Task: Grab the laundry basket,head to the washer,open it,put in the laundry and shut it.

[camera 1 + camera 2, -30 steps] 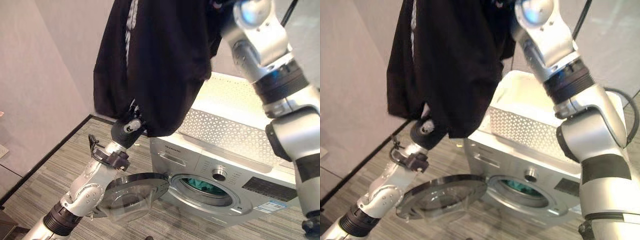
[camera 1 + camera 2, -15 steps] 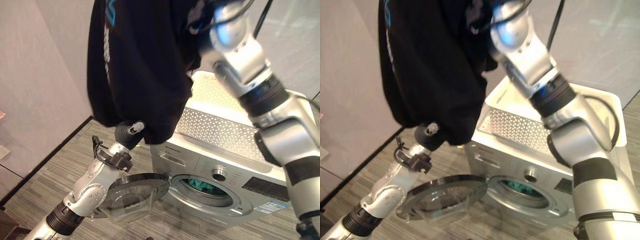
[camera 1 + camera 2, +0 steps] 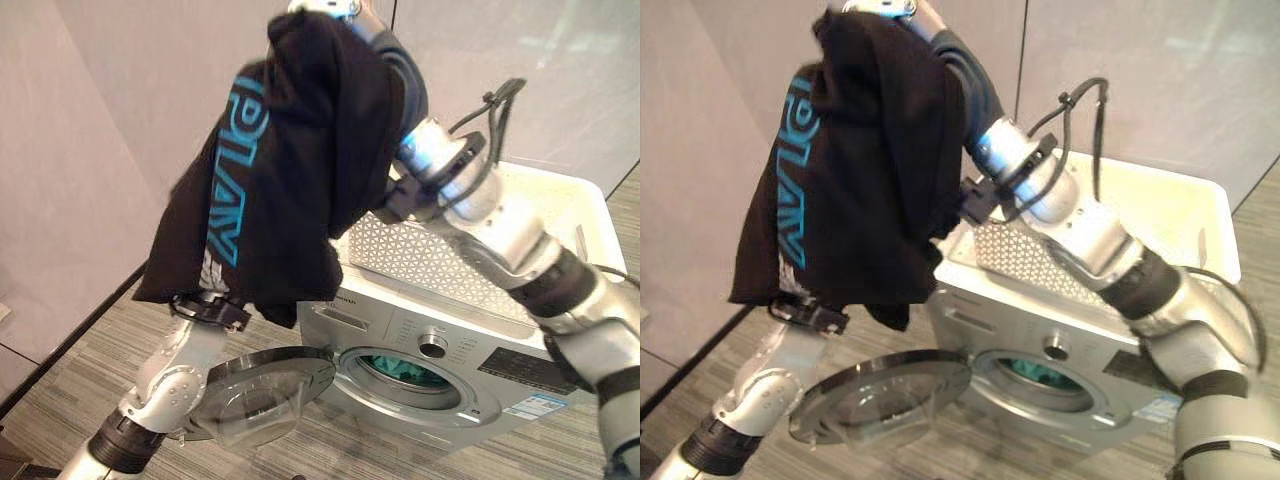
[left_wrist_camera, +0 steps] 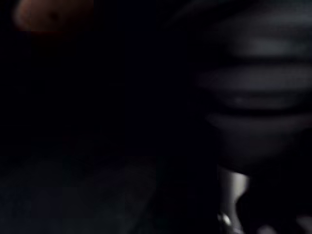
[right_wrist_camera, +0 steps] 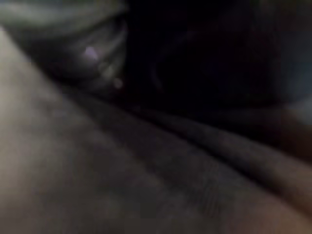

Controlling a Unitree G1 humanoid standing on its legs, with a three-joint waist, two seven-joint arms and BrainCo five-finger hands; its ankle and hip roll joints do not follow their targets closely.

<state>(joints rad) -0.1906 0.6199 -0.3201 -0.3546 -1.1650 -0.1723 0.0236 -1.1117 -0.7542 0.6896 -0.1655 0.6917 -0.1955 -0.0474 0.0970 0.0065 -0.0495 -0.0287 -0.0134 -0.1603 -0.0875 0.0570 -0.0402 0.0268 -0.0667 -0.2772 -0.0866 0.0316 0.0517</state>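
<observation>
Black T-shirt w/ turquoise lettering point(image 3: 270, 190) hangs high in the air, draped over the right arm's hand end, well above the washer and off its left front corner. Right hand point(image 3: 330, 8) sits at the very top of the cloth; just a bit of silver shows there, fingers hidden in the fabric, closed and gripping it. Right wrist view: dark folds of cloth point(image 5: 170, 161) pressed close against the camera.

Left arm comes up from lower left; its hand is buried under the shirt's lower hem, above the open door. Left wrist view is nearly black, w/ the ribbed cover of the left hand point(image 4: 253, 112) faintly visible; fingers not readable, can't tell its state.

Silver front-loading washing machine point(image 3: 470, 370) stands on grey striped wood-look floor point(image 3: 70, 400). Its round dark-rimmed glass door point(image 3: 262, 385) is swung wide open to the left, lying almost flat. Teal laundry point(image 3: 405, 368) shows inside the drum opening.

White perforated plastic laundry basket point(image 3: 450, 260) sits on the washer top, reaching toward its right rear corner. Shirt's lower edge hangs beside the basket's left end, apart from the drum opening. Pale grey wall point(image 3: 80, 150) behind.
</observation>
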